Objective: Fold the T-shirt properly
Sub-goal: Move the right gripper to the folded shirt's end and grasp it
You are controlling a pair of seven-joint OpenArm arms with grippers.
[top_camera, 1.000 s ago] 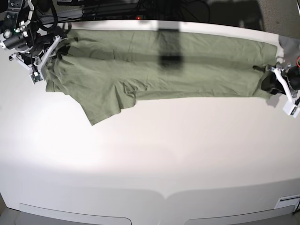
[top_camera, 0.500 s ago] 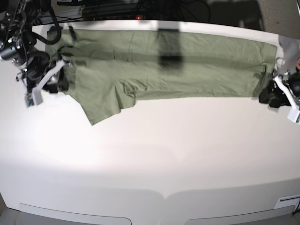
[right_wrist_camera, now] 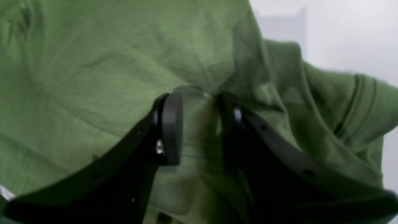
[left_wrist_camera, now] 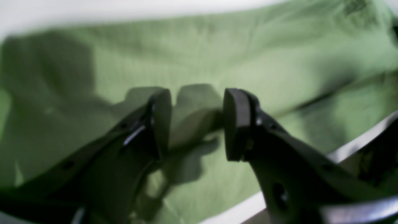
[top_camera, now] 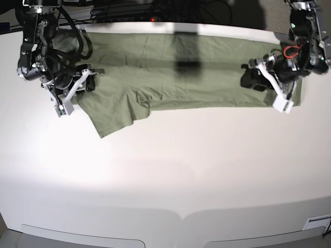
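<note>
The sage-green T-shirt [top_camera: 217,88] lies spread lengthwise across the far half of the white table [top_camera: 170,165], with a wrinkled flap sticking out toward the front at the left. My right gripper [top_camera: 94,78] is at the shirt's left end, part open above a bunched fold of the T-shirt [right_wrist_camera: 124,56]. Cloth lies beneath the empty fingers of that gripper [right_wrist_camera: 199,124]. My left gripper [top_camera: 247,76] hovers over the shirt's right part. In its wrist view the left gripper [left_wrist_camera: 197,118] stands open above the flat T-shirt [left_wrist_camera: 217,56], holding nothing.
Black cables and equipment [top_camera: 155,8] line the table's far edge behind the shirt. A dark shadow band [top_camera: 186,57] crosses the middle of the shirt. Bare white tabletop [top_camera: 207,155] stretches from the shirt to the front edge.
My left gripper has opened and swung in from the shirt's right end to above the cloth. My right gripper has moved down and to the right, over the shirt's left end.
</note>
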